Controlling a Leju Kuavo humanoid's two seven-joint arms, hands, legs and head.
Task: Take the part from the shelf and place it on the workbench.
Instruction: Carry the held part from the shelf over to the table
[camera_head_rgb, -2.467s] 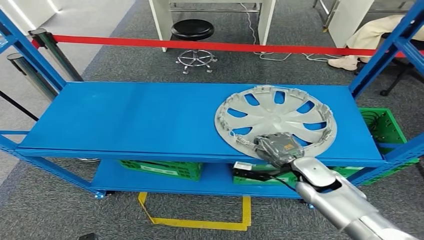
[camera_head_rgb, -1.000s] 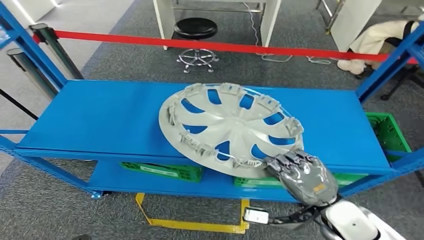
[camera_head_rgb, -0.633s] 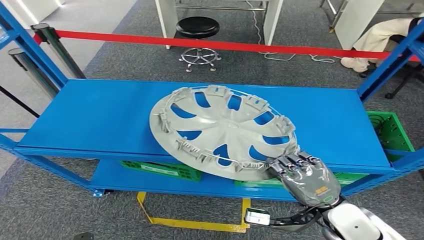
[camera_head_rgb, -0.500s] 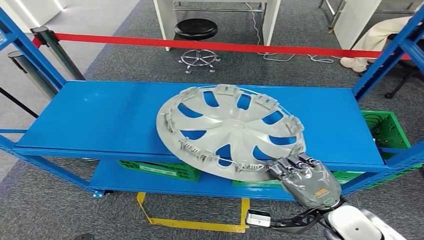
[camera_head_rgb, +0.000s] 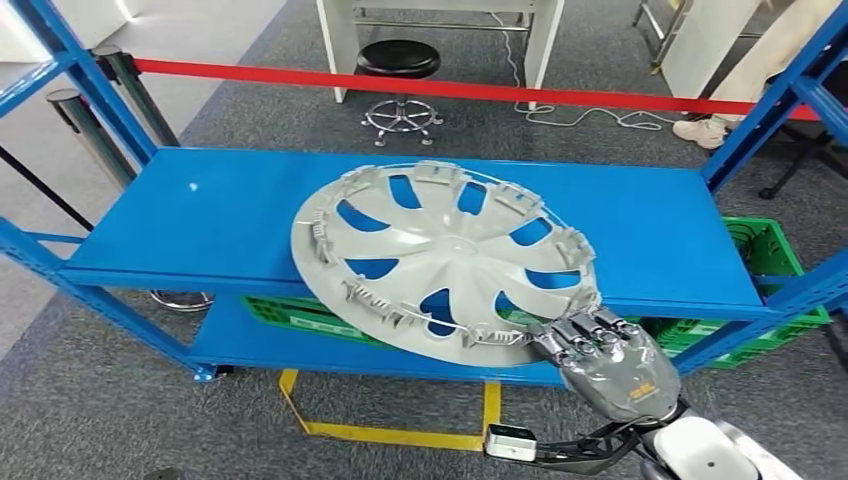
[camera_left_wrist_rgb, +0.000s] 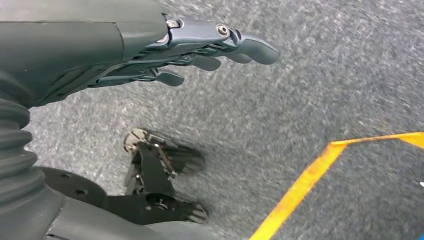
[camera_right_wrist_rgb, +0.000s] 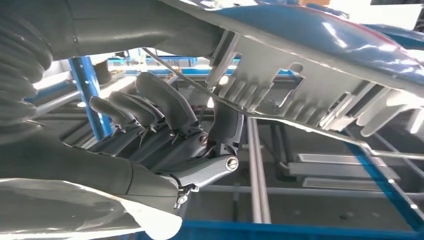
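- Against the picture from 2.5 s ago, the grey wheel cover (camera_head_rgb: 444, 262) no longer lies flat at the right end of the blue shelf (camera_head_rgb: 200, 225): it is now lifted and tilted, its near edge hanging out past the shelf's front lip and its far edge over the shelf's middle.
- The right hand (camera_head_rgb: 606, 362) has come off the top of the cover's near rim and now sits lower and nearer the camera, clamped on the rim at the cover's lower right edge — fingers curled over the top of it.
- In the right wrist view the same hand (camera_right_wrist_rgb: 165, 135) shows its dark fingers (camera_right_wrist_rgb: 167, 102) bent up under the cover's ribbed rim (camera_right_wrist_rgb: 300, 95), touching it.
- Since half a second ago the cover has shifted a little further left and toward the camera; the whole scene has also slid slightly, so part of that is the camera's own move.
- The left hand (camera_left_wrist_rgb: 150, 55) hangs over grey carpet, fingers stretched out and apart, holding nothing.
- Containers: green crates (camera_head_rgb: 300, 315) stand on the lower shelf level, one at the left under the cover, another (camera_head_rgb: 770, 265) at the right end — what lies in them cannot be made out.
- Behind the shelf a red barrier tape (camera_head_rgb: 470, 92) runs across, with a black stool (camera_head_rgb: 398, 60) beyond it.
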